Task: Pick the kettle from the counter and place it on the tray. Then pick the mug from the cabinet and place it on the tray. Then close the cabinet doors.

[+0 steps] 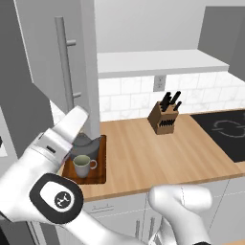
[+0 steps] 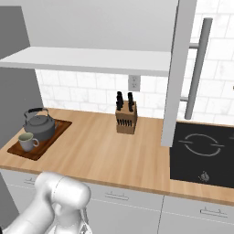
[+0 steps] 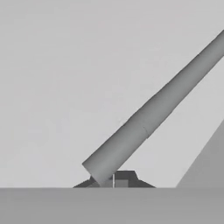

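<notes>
**Kettle and mug on the tray; doors left to close**

On the left end of the light wooden butcher-block worktop [image 2: 105, 146] lies the dark brown rectangular wooden tray [image 2: 51, 138], carrying the squat dark grey kettle [image 2: 40, 125] on its far half and the small grey-green mug [image 2: 28, 141] just in front of it. Both placing steps look finished, so the step in hand is judged to be closing the two flat light grey cabinet doors. The left door [image 1: 48, 52] stands swung out, and so does the right door [image 2: 183, 68], each with a long vertical metal bar handle.

At the left door, the hand [image 3: 113, 180] is clenched with nothing between its fingertips, right at the lower end of the grey bar handle [image 3: 153, 113]; whether it touches cannot be told.

The next move likely calls for pressing that panel towards the cabinet front, then dealing with the right door.
</notes>
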